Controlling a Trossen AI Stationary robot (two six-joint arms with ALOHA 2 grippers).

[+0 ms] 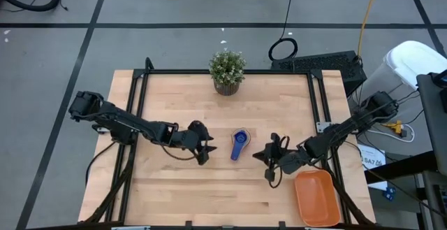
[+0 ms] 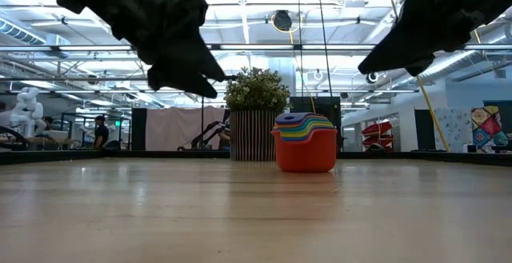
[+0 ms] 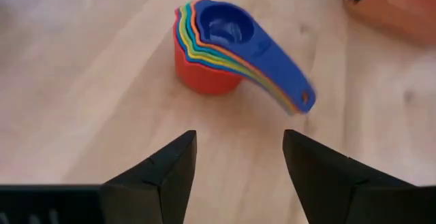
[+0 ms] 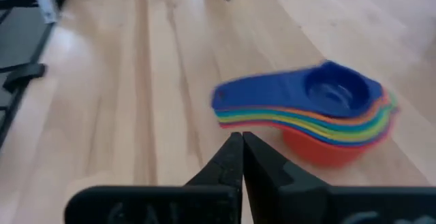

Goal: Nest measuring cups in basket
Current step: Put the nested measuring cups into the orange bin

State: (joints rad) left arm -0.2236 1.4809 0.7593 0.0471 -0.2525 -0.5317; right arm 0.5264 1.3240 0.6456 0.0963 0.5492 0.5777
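Our left gripper [image 3: 238,166] hangs with its jaws apart and nothing between them, just beside the nested stack of small round plastic measuring cups [image 1: 239,143], blue on top, red at the bottom. Our right gripper [image 4: 242,157] has its jaws pressed together, holding nothing, near the stack's other side. We see the stack standing on the pale wooden surface [image 1: 174,188], outside the shallow orange plastic basket [image 1: 318,198] at our right. A small potted green plant [image 1: 227,70] stands behind.
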